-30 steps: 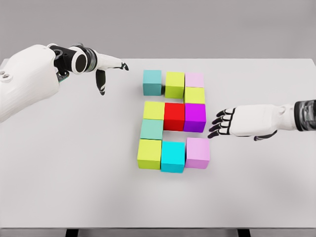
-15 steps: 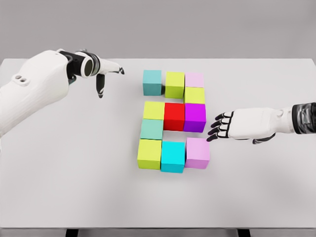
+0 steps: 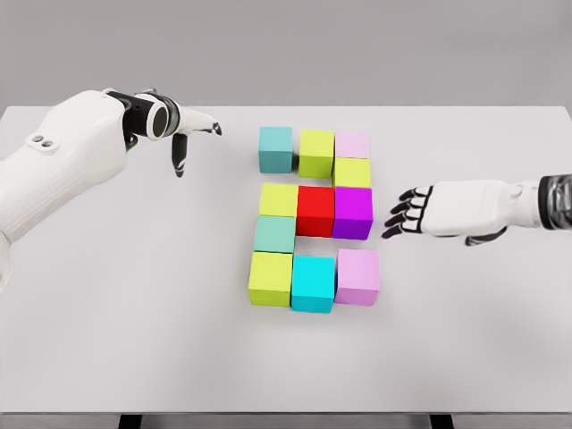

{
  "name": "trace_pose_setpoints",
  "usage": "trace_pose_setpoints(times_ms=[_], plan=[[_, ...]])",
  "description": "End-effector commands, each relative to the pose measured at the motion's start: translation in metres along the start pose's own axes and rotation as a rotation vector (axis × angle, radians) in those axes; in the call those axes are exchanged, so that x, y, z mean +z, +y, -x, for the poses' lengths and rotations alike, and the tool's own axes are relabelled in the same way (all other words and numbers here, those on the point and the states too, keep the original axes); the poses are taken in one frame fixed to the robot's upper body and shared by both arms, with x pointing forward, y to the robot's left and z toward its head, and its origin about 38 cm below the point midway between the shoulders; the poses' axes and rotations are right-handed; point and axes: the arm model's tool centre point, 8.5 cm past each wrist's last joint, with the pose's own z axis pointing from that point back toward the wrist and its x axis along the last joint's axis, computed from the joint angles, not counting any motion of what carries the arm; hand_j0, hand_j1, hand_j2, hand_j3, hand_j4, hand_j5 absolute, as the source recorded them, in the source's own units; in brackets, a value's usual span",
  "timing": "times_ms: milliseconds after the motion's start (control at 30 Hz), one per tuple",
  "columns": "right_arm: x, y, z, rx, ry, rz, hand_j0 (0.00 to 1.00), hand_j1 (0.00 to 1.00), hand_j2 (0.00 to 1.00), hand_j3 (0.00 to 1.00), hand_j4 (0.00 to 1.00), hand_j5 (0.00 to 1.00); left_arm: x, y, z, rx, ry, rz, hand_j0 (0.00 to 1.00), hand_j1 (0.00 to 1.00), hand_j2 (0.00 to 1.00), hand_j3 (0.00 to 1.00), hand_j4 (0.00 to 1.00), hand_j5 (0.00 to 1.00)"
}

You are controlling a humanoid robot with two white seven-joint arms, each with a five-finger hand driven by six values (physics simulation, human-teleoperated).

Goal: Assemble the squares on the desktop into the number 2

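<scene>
Lifting slightly away from the pink cube, the right hand now hovers beside the purple cube, fingers spread and empty. The blocks on the surface already read as a 2; the left hand hangs open, well left of the teal cube.
</scene>
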Motion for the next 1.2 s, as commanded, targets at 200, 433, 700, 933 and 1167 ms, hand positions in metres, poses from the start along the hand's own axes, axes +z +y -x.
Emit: trace_pose_setpoints(times_ms=[200,433,700,933,1167], plan=[[-0.009,0.010,0.012,-0.023,0.028,-0.021,1.00,1.00,1.00,1.00,1.00,1.00,-0.006,0.001,-0.011,-0.012,-0.018,0.006,1.00,1.00,1.00,1.00,1.00,1.00],[-0.021,0.002,-0.016,0.029,-0.054,-0.016,1.00,1.00,1.00,1.00,1.00,1.00,-0.013,0.002,-0.026,-0.027,-0.014,0.011,1.00,1.00,1.00,1.00,1.00,1.00],[-0.022,0.003,-0.020,0.033,-0.064,-0.019,1.00,1.00,1.00,1.00,1.00,1.00,-0.015,0.001,-0.025,-0.030,0.001,0.014,1.00,1.00,1.00,1.00,1.00,1.00],[-0.018,0.011,-0.002,0.014,-0.008,-0.042,1.00,1.00,1.00,1.00,1.00,1.00,-0.019,0.002,-0.030,-0.031,0.007,0.017,1.00,1.00,1.00,1.00,1.00,1.00],[-0.021,0.017,0.005,0.004,0.012,-0.058,1.00,1.00,1.00,1.00,1.00,1.00,-0.023,0.000,-0.040,-0.052,0.007,0.020,1.00,1.00,1.00,1.00,1.00,1.00]])
